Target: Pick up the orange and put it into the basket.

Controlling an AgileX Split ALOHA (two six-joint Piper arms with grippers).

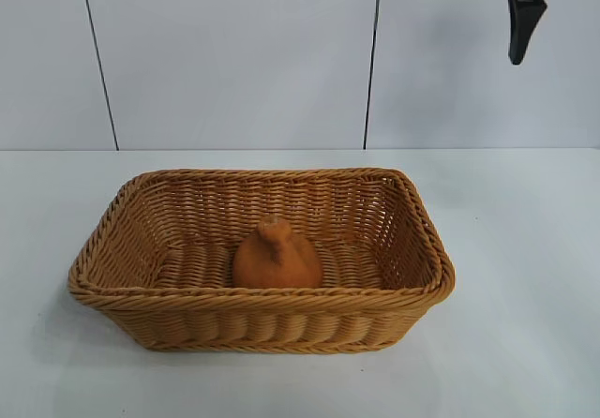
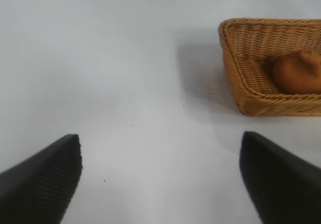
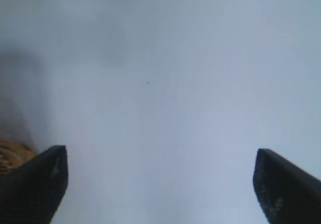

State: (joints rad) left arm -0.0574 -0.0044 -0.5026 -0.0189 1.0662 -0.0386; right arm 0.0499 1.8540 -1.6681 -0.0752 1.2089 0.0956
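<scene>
Pretty plain setup here: a white bench [image 1: 525, 277] with a smooth matte top, running back to a pale grey-white panelled wall [image 1: 234, 52]. Two thin dark seams [image 1: 373, 57] run down the wall, splitting it into wide panels. Lighting is soft and even, leaving only faint shadows on the bench.

White table [image 1: 525, 277], wicker basket [image 1: 281, 322]

We were looking at what seemed a robot lab or test bench. A plain white table [image 1: 525, 277] filled the lower half of the frame, backed by a pale panelled wall [image 1: 234, 52] with thin dark seams. At the upper right, part of a black robot arm [image 1: 525, 10] hung into view.
</scene>
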